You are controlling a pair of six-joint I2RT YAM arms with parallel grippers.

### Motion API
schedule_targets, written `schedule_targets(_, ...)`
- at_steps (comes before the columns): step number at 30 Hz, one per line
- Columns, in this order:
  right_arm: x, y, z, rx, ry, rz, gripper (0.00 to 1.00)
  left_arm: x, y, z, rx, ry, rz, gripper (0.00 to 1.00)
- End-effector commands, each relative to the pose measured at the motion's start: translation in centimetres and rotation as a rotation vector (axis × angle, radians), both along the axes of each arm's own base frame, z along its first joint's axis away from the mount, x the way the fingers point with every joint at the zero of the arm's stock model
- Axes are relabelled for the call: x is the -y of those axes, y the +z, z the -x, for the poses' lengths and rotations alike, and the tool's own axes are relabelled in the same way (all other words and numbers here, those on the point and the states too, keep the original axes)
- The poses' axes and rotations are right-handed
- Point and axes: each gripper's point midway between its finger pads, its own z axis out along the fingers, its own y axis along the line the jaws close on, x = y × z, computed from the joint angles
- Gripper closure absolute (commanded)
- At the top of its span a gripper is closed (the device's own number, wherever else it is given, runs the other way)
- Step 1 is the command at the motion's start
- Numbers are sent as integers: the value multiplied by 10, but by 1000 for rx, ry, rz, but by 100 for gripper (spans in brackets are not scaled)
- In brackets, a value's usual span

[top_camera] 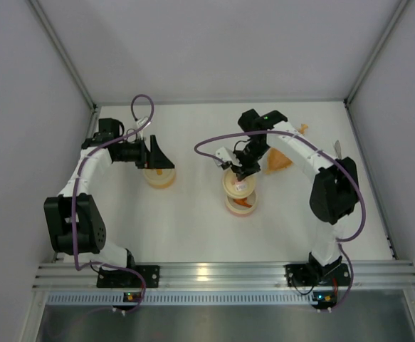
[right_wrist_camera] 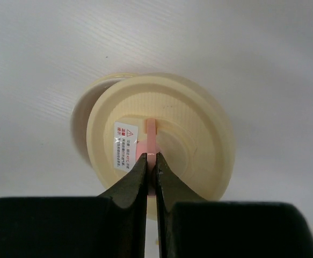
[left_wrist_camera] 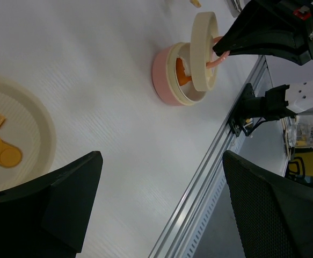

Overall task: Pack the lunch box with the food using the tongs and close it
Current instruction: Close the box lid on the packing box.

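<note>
The right end effector [right_wrist_camera: 151, 158] pinches the lid [right_wrist_camera: 199, 140] by its pink tab [right_wrist_camera: 151, 134], tilted on edge over the pink tub [left_wrist_camera: 164, 80] — tub just beneath, food [left_wrist_camera: 182, 72] inside. The left end effector [left_wrist_camera: 160, 158], wide open, hovers at the yellow tub [top_camera: 159, 176] — farther off.

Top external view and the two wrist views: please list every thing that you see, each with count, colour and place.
table: one, white, under everything.
pink tub: one, pink, middle of the table, open.
food piece: one, orange, inside the pink tub.
pink-marked lid: one, cream, held tilted over the pink tub.
yellow-orange tub: one, left of the pink tub.
orange-marked lid: one, cream, on the yellow-orange tub.
leaf-shaped dish: one, orange, far right.
small piece: one, orange, beyond the dish.
thin thing: one, grey, by the right wall; too small to name.
left jaws: one pair, black, open above the yellow-orange tub.
right jaws: one pair, black, shut on the pink-marked lid's tab.
</note>
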Motion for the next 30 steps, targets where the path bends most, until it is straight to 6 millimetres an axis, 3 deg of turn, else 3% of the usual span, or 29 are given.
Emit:
schedule_targets(1, 5, 2, 25, -94, 111, 43, 100, 4, 13, 2, 27, -31, 62, 2)
schedule_targets(6, 8, -3, 27, -84, 161, 58, 100, -4, 18, 0, -8, -11, 131, 2)
schedule_targets(15, 11, -5, 57, -116, 192, 84, 100, -12, 11, -2, -34, 11, 158, 2)
schedule_targets(21, 11, 11, 47, -102, 70, 119, 100, -11, 8, 1, -40, 11, 158, 2)
schedule_targets(30, 21, 8, 58, -109, 80, 136, 100, -11, 6, 1, -49, 15, 156, 2)
